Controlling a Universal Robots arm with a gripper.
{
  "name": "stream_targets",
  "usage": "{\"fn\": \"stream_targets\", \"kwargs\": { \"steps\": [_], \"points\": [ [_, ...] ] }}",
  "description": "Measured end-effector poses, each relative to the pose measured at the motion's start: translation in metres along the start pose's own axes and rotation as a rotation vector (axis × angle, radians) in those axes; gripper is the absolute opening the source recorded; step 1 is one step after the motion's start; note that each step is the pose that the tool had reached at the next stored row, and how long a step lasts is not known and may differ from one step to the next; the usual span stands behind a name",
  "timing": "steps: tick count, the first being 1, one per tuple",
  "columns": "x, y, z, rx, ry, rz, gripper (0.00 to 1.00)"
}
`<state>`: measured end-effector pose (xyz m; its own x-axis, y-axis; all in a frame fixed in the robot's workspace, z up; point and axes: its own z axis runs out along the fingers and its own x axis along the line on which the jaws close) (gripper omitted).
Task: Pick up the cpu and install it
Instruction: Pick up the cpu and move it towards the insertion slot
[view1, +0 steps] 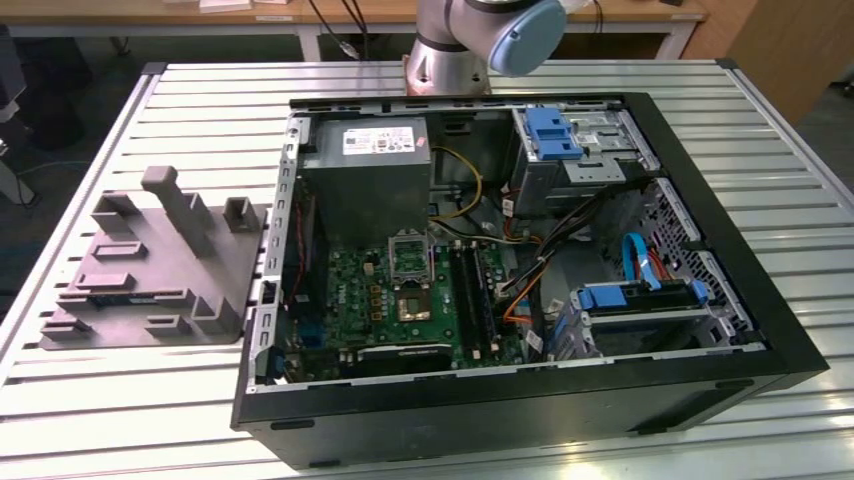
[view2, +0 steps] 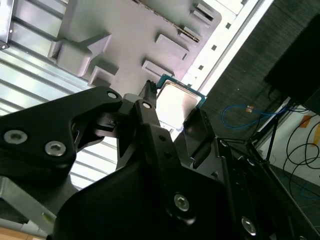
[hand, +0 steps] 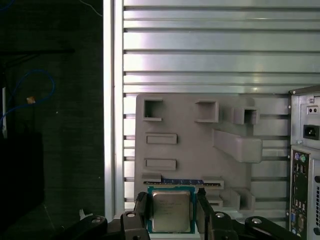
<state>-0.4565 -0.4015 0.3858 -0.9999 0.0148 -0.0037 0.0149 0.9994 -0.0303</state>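
Starting at the exterior view's left, a grey plastic tray (view1: 140, 270) with upright posts lies flat on the slatted metal table (view1: 120, 400). Just beside it, toward the exterior view's right, stands an open black computer case (view1: 534, 410). Inside the case, a green motherboard (view1: 360, 300) sits in the lower left part, with its square socket (view1: 410, 297) near the middle of the board. A grey power supply (view1: 363, 170) sits above the board in the frame, and blue-fronted drive bays (view1: 554, 135) fill the case's right side. The robot arm (view1: 467, 40) rises at the upper middle of the frame, behind the case.

In both wrist views the gripper (hand: 172, 200) (view2: 173, 107) is clamped on the cpu (hand: 171, 214) (view2: 176, 102). One black finger (hand: 141, 207) (view2: 150, 95) presses against one edge of the chip and the other finger presses the opposite edge. The cpu's pale metal top faces the first wrist camera, with a teal border around it. It is seen against the near edge of the tray (hand: 195, 150) (view2: 125, 40), where a thin blue strip (hand: 175, 181) lies. How far the chip sits above the tray cannot be told. The table's slats (hand: 220, 50) (view2: 25, 75) run beyond the tray, and the case's rear panel (hand: 305, 165) with its ports shows in the first wrist view.
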Motion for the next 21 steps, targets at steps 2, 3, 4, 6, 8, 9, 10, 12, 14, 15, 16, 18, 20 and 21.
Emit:
{"fn": "stream_targets", "kwargs": {
  "steps": [2,3,4,6,8,9,10,12,14,15,16,18,20,21],
  "points": [
    [-0.0009,0.0,0.0,0.0,0.0001,0.0,0.47],
    [-0.0013,0.0,0.0,0.0,0.0001,0.0,0.47],
    [-0.0015,0.0,0.0,0.0,0.0,0.0,0.47],
    [-0.0021,0.0,0.0,0.0,0.0,0.0,0.47],
    [-0.0027,0.0,0.0,0.0,0.0,0.0,0.47],
    [-0.0029,0.0,0.0,0.0,0.0,0.0,0.47],
    [-0.0032,0.0,0.0,0.0001,0.0001,0.0,0.47],
    [-0.0036,0.0,0.0,0.0001,0.0001,0.0,0.47],
    [-0.0041,0.0,0.0,0.0,0.0001,0.0,0.47],
    [-0.0043,0.0,0.0,0.0,0.0001,0.0,0.47],
    [-0.0045,0.0,0.0,0.0,0.0001,0.0,0.47],
    [-0.0048,0.0,0.0,0.0,0.0,0.0,0.47],
    [-0.0053,0.0,0.0,0.0,0.0,0.0,0.47],
    [-0.0055,0.0,0.0,0.0,0.0,0.0,0.47]
  ]
}}
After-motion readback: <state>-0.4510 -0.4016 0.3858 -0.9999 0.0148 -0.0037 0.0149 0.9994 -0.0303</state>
